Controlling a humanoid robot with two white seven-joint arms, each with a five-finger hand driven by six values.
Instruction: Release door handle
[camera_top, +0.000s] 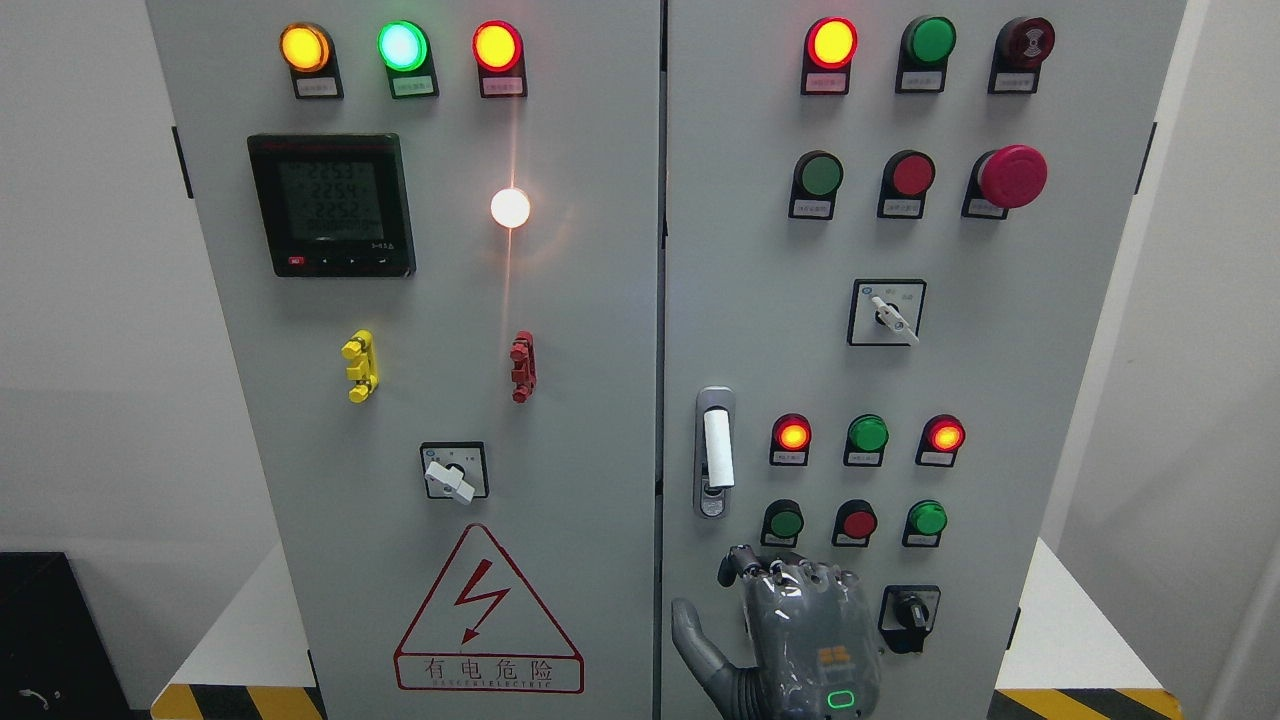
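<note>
A tall grey steel control cabinet (560, 400) with two doors is standing against a pale wall, its indicator lamps glowing, in the head camera's one view. The slim silver door handle with a white grip (716, 452) is sitting upright near the right door's inner edge, untouched. Just below it the robot's grey right hand (785, 625) is hanging apart, fingers curled loosely and thumb spread, gripping nothing, so I'd judge the handle is released.

Matt grey painted metal on the cabinet door (1050, 400). Just above the hand (800, 630), a door handle (715, 452) of dull silver metal with a smooth white plastic grip. Glossy plastic on the round push buttons (858, 522) near the fingers. Hand itself in grey, faintly shiny plastic shell.
</note>
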